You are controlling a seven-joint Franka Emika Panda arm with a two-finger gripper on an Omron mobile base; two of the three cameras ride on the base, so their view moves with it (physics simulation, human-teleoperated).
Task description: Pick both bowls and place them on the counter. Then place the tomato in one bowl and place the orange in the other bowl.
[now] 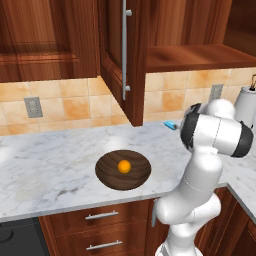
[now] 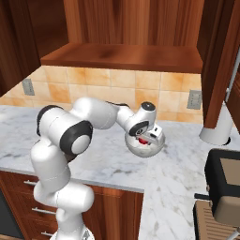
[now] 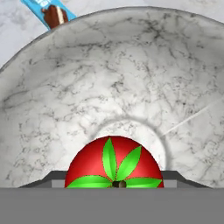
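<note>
My end effector [image 2: 145, 137] hangs just above the marbled bowl [image 2: 146, 145], pointing down into it. The tomato [image 3: 114, 162] sits between my fingers, red with its green leaves facing my camera, right at the bottom of my hand view and over the pale ring at the bottom of the bowl. My fingers stand fairly wide, about as wide as the tomato itself. I cannot tell whether the pads press on it or stand just clear of it, nor whether it rests on the bowl's floor or hangs a little above it.

The marbled bowl stands on the worktop [image 2: 178, 178], directly beneath me, its thick grey-white wall rising all round my hand. Beyond its far rim lies a small blue packet [image 3: 48, 13] on the marble.

Well off to my left, the wide brown wooden bowl [image 1: 123, 169] sits on the same worktop, and the orange [image 1: 124, 166] lies in its middle.
</note>
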